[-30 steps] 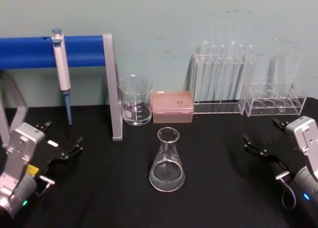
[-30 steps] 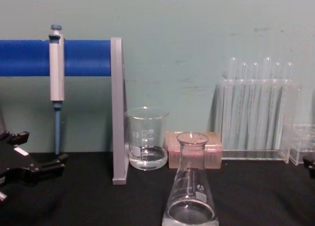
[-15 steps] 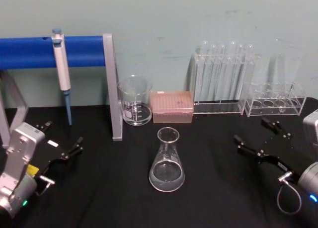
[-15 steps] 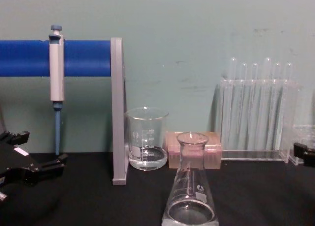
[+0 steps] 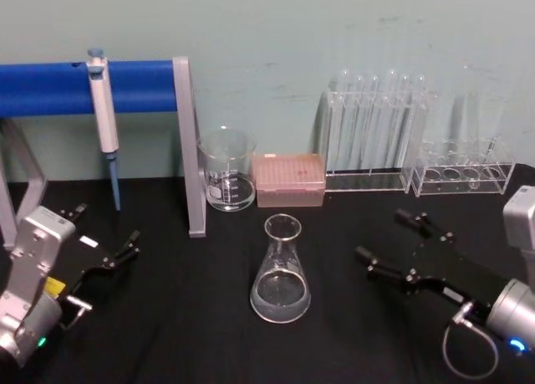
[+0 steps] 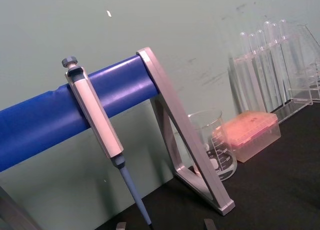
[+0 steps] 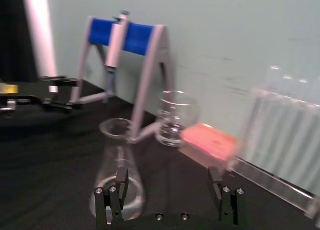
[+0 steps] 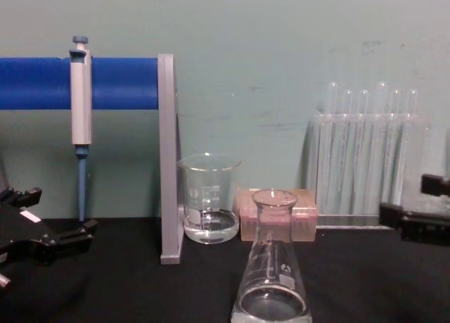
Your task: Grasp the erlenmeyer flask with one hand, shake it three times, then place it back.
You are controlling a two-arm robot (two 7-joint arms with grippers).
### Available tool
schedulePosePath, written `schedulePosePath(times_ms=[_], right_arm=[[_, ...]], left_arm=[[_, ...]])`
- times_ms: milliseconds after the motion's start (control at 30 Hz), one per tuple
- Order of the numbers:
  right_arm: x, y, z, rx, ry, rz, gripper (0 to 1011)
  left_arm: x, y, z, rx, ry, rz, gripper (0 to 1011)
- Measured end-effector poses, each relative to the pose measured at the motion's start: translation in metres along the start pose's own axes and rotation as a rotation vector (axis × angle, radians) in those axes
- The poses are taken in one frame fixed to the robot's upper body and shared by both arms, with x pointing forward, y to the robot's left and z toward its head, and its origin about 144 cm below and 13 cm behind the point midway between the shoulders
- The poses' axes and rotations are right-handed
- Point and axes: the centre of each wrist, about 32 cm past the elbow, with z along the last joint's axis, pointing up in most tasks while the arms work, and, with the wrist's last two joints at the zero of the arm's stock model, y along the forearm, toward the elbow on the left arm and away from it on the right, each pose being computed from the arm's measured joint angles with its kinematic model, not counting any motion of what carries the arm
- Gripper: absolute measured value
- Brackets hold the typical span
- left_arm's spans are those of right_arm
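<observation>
Rear L: blue bar (image 5: 50,87), horiz., carried on grey frame leg (image 5: 191,150). Pipette (image 5: 102,108) hangs vert. on bar, tip down. Just R of leg: glass beaker (image 5: 227,170), upright, white grad. marks, shallow clear liquid. Just beside it, R: pink box (image 5: 289,180), flat on black table (image 5: 184,317). Further R: clear rack (image 5: 376,137) w/ test tubes upright. Far R: lower clear rack (image 5: 465,171), holes in top plate. All items stand along teal wall (image 5: 276,33).
</observation>
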Motion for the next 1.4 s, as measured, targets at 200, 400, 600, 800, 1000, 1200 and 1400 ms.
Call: schedulePosePath(times_ms=[200, 400, 600, 800, 1000, 1200, 1400], right_arm=[[-0.001, 0.008, 0.001, 0.010, 0.007, 0.083, 1000], [0.000, 0.019, 0.000, 0.019, 0.014, 0.149, 1000], [0.003, 0.032, -0.002, 0.019, 0.025, 0.194, 1000], [0.006, 0.044, -0.006, 0.015, 0.034, 0.221, 1000], [0.009, 0.054, -0.008, 0.010, 0.038, 0.238, 1000], [0.014, 0.066, -0.011, 0.002, 0.040, 0.252, 1000], [0.019, 0.079, -0.014, -0.003, 0.041, 0.262, 1000]], left_arm=[[0.000, 0.000, 0.000, 0.000, 0.000, 0.000, 1001], [0.000, 0.000, 0.000, 0.000, 0.000, 0.000, 1001], [0.000, 0.000, 0.000, 0.000, 0.000, 0.000, 1001], [0.000, 0.000, 0.000, 0.000, 0.000, 0.000, 1001], [0.000, 0.000, 0.000, 0.000, 0.000, 0.000, 1001], [0.000, 0.000, 0.000, 0.000, 0.000, 0.000, 1001], [0.000, 0.000, 0.000, 0.000, 0.000, 0.000, 1001]])
